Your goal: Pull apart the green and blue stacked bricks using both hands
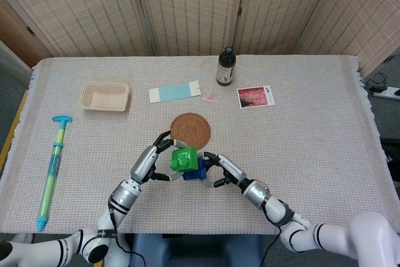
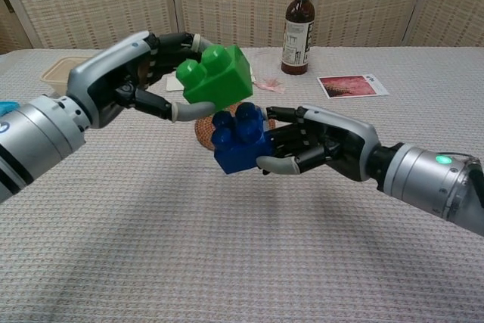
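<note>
The green brick [image 2: 218, 75] and the blue brick [image 2: 240, 140] are apart, both held in the air above the table. My left hand [image 2: 132, 75] grips the green brick [image 1: 183, 157] from the left, tilted and raised. Just below and to the right, my right hand [image 2: 321, 141] holds the blue brick [image 1: 200, 169], its studs facing up and showing. A small gap separates the two bricks in the chest view. In the head view the left hand [image 1: 149, 161] and right hand [image 1: 224, 169] sit near the table's front edge.
A round woven coaster [image 1: 190, 130] lies just behind the hands. Further back stand a brown bottle [image 1: 225, 67], a photo card [image 1: 255, 96], a light blue card [image 1: 174, 92] and a beige tray [image 1: 104, 96]. A blue-green pump toy [image 1: 52, 168] lies at the left.
</note>
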`<state>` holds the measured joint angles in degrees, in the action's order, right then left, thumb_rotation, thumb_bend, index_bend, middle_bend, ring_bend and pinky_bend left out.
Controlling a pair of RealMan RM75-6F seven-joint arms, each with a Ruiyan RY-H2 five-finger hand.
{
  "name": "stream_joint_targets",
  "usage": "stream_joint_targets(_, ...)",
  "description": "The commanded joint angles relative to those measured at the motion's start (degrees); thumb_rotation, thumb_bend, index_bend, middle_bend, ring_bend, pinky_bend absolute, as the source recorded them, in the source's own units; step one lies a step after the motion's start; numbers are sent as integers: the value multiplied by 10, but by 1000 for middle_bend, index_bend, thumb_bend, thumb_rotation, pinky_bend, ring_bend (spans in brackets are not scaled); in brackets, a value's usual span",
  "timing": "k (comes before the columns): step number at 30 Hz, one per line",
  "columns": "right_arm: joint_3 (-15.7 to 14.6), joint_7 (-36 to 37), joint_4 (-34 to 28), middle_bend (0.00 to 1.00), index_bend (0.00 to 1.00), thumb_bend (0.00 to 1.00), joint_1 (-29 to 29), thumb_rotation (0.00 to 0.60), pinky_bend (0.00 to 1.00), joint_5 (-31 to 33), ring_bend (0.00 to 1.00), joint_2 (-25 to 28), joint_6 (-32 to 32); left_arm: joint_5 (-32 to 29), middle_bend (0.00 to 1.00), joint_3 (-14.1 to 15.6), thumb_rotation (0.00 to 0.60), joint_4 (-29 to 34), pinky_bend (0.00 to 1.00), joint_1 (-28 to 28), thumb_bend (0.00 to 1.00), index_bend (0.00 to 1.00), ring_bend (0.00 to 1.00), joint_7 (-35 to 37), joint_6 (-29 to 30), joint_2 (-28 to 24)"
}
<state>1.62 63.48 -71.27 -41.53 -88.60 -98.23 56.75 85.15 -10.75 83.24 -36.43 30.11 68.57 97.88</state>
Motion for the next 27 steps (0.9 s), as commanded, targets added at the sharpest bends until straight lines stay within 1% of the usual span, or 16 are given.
stream_joint_targets(1, -1, 0, -19, 562, 682, 408, 6, 600, 382, -1, 440, 18, 7, -3, 809, -4, 600, -10, 0, 1, 354, 723, 289, -6, 6, 0)
stream_joint_targets(5, -4, -63, -29, 563, 681, 408, 14, 600, 382, -3, 440, 47, 17, -5, 809, 1, 600, -23, 0, 9, 354, 723, 286, -17, 10, -9)
stream_joint_targets(6, -4, -99, -29, 563, 681, 408, 16, 600, 382, -2, 440, 57, 18, -3, 809, 6, 600, -30, 0, 14, 354, 723, 285, -21, 16, -11)
stream_joint_targets(9, 1, -177, -37, 562, 681, 407, 23, 600, 383, 15, 440, 81, 17, 0, 809, 23, 600, -52, 0, 30, 355, 723, 280, -29, 29, -13)
stream_joint_targets(11, 3, -213, -52, 562, 681, 407, 28, 600, 383, 29, 441, 102, 10, 0, 809, 32, 600, -72, 0, 41, 354, 723, 278, -28, 37, -10)
stream_joint_targets(15, 0, -268, -78, 562, 681, 407, 36, 600, 384, 47, 443, 139, -3, 4, 809, 46, 600, -118, 0, 56, 354, 723, 275, -26, 51, 1)
stream_joint_targets(17, -1, -294, -85, 562, 682, 407, 38, 600, 388, 55, 445, 154, -11, 11, 809, 58, 600, -138, 0, 62, 355, 723, 275, -13, 51, 2)
stream_joint_targets(20, 0, -338, -97, 562, 683, 407, 40, 600, 391, 72, 446, 176, -24, 23, 809, 75, 600, -191, 0, 74, 356, 722, 275, -14, 62, 10)
stream_joint_targets(24, -3, -386, -108, 562, 682, 407, 42, 600, 391, 88, 446, 193, -43, 37, 809, 87, 600, -254, 0, 84, 357, 722, 275, -12, 80, 29)
stream_joint_targets(27, -3, -418, -110, 562, 683, 408, 40, 600, 391, 98, 446, 197, -56, 36, 809, 92, 600, -276, 0, 88, 357, 721, 275, 8, 74, 38)
